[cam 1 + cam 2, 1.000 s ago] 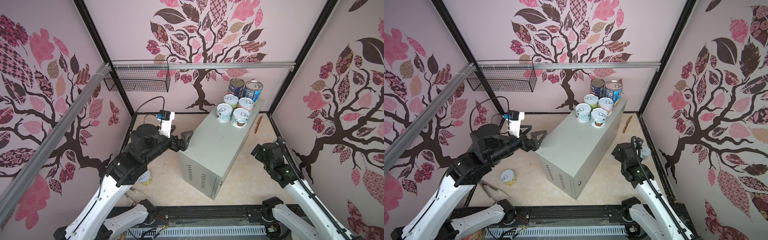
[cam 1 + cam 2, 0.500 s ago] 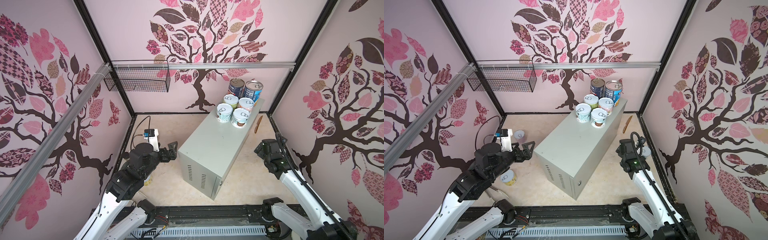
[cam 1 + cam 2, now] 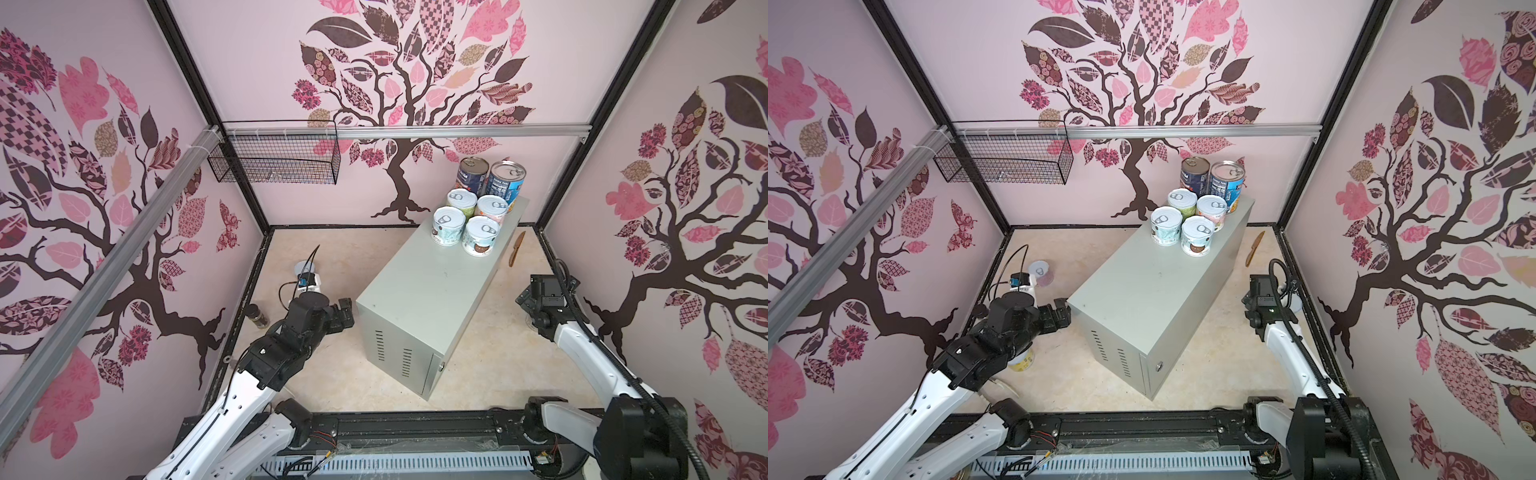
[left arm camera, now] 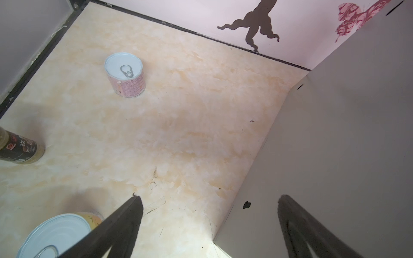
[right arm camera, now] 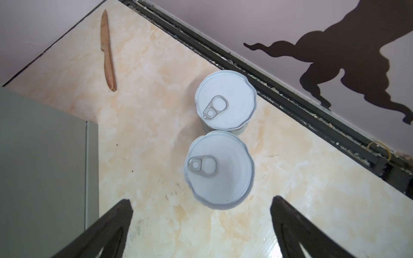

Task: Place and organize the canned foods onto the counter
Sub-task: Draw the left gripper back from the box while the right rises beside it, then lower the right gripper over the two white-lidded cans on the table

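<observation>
the counter holds six canned foods at its far end: two tall cans and four short cans. the left gripper has come down but is still well above the floor beside the counter, jaws spread, empty. the right gripper now hangs over two floor cans, jaws spread. one pink can and one yellow can stand left of the counter. you have four left to place. ignore one jar and one knife.

Beige marbled floor with grey counter, pink can, yellow can, two neighbouring cans, dark jar, wooden knife.
</observation>
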Controlling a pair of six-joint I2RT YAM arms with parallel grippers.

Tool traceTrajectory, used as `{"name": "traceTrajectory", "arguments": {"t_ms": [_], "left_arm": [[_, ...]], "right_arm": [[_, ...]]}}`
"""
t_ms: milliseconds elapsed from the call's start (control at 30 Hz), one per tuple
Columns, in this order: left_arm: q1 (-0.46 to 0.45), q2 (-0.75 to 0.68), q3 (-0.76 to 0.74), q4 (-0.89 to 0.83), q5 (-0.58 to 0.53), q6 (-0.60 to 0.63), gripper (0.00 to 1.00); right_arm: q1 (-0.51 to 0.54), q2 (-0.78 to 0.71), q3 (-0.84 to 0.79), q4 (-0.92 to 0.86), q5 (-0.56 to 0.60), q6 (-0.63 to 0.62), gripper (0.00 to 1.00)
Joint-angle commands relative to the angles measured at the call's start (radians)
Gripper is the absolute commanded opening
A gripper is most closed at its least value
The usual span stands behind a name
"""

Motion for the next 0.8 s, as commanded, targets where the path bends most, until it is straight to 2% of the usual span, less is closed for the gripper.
{"name": "traceTrajectory", "arguments": {"t_ms": [0,333,600,767], "left_arm": [[-0.003,0.011,-0.018,-0.016,-0.063,-0.032,0.98],[-0.005,0.076,0.009,-0.060,-0.091,-0.046,0.98],[-0.005,0.089,0.010,-0.061,-0.071,-0.041,0.98],[-0.005,0.093,0.007,-0.056,-0.064,-0.037,0.98]], "right_arm": [[-0.060,0.037,0.005,0.048,-0.047,-0.007,1.00],[-0.087,0.167,-0.035,0.144,-0.054,-0.036,1.00],[-0.096,0.291,-0.035,0.201,-0.068,-0.050,1.00],[-0.098,0.340,-0.021,0.231,-0.070,-0.113,1.00]]}}
